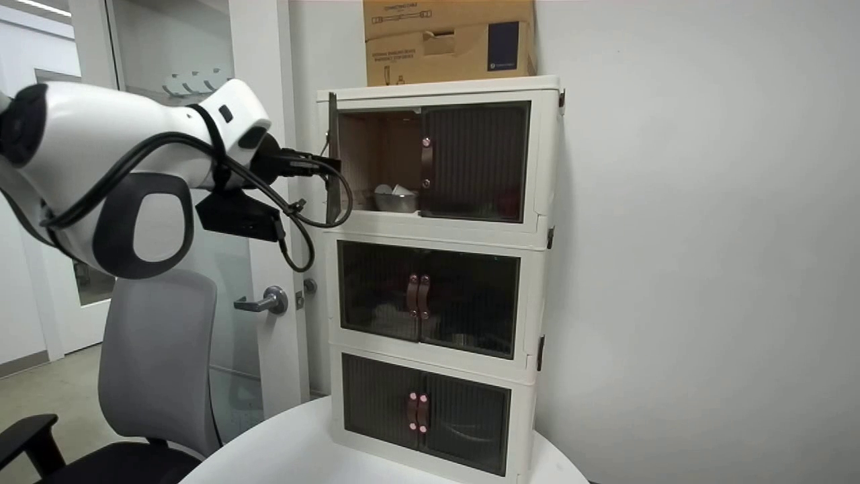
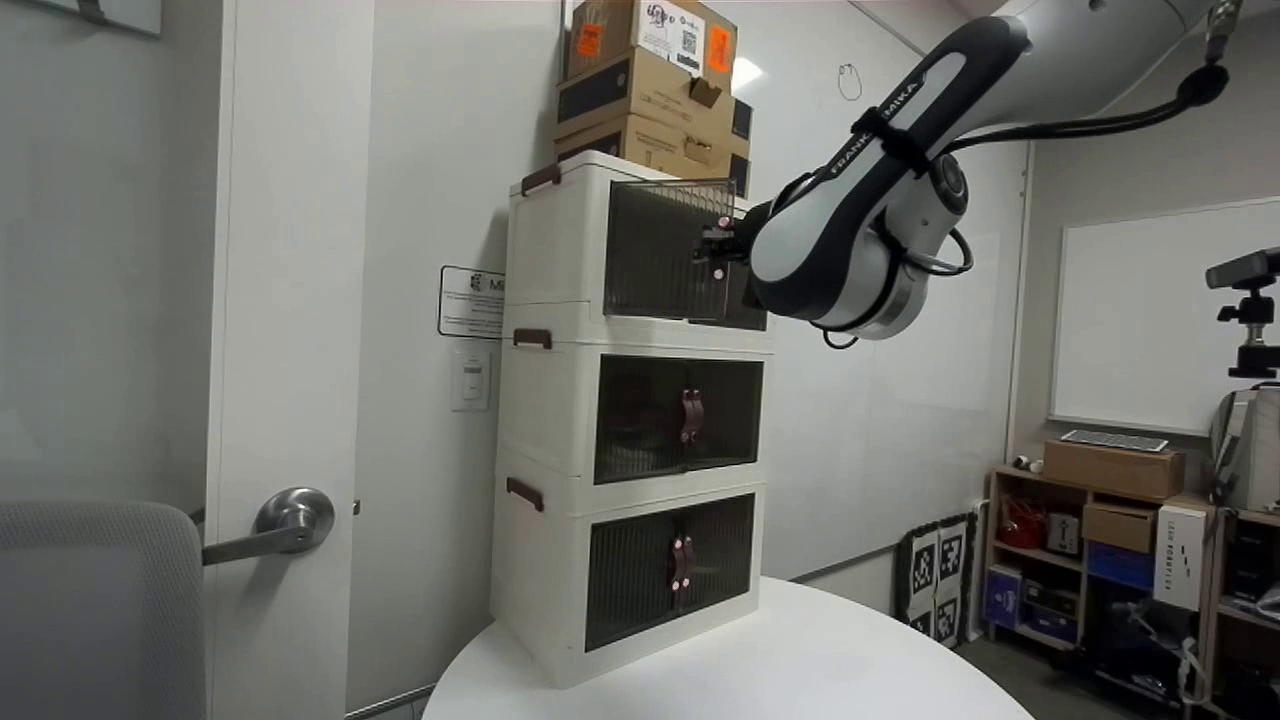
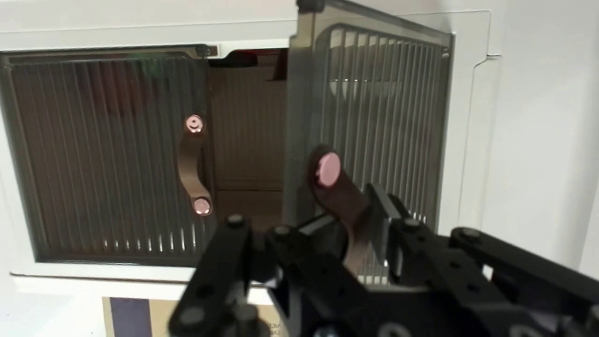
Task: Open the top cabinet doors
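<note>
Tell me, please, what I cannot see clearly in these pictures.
Wrist view: handle on the open top door; the blurred gripper hides one end and leaves the grip unclear.
Wrist view: red shape, blurred behind the closed smoked-glass top door.
In an exterior view: wall sign, print too small, partly behind the three-tier cabinet.

Of the dark top cabinet doors (image 1: 478, 161), one is swung outward, one apparently closed.

Both exterior views show me the cabinet front (image 1: 430, 232) farther off, from opposite sides. My wrist view faces the top doors (image 3: 140, 154) close up, inverted.
</note>
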`<move>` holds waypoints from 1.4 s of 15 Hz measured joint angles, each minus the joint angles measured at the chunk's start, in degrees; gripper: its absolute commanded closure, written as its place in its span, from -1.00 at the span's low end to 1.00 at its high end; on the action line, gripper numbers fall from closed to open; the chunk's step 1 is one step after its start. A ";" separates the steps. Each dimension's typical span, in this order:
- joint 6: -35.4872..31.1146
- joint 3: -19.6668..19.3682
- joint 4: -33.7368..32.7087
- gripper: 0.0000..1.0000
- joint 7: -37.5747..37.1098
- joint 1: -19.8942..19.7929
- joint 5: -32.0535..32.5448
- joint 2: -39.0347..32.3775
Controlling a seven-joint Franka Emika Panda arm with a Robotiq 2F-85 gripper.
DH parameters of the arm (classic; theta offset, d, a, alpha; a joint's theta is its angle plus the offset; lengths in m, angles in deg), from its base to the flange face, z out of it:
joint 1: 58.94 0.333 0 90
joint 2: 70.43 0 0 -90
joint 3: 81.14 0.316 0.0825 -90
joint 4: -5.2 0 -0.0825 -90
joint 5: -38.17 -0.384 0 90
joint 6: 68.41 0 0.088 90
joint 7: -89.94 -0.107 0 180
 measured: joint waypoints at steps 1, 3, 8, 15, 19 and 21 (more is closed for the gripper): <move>-0.45 0.21 0.62 0.01 0.44 0.64 -0.24 0.36; -0.95 0.67 1.52 -0.28 1.72 1.98 -0.68 0.93; -1.47 13.81 3.00 -1.00 6.48 -4.94 -1.38 2.78; -0.11 20.64 2.02 -1.00 10.27 -6.08 -4.74 2.89; 1.13 20.83 -0.72 -1.00 19.43 -2.28 -18.36 2.81; 1.99 20.83 -3.22 -1.00 25.23 0.18 -26.26 2.48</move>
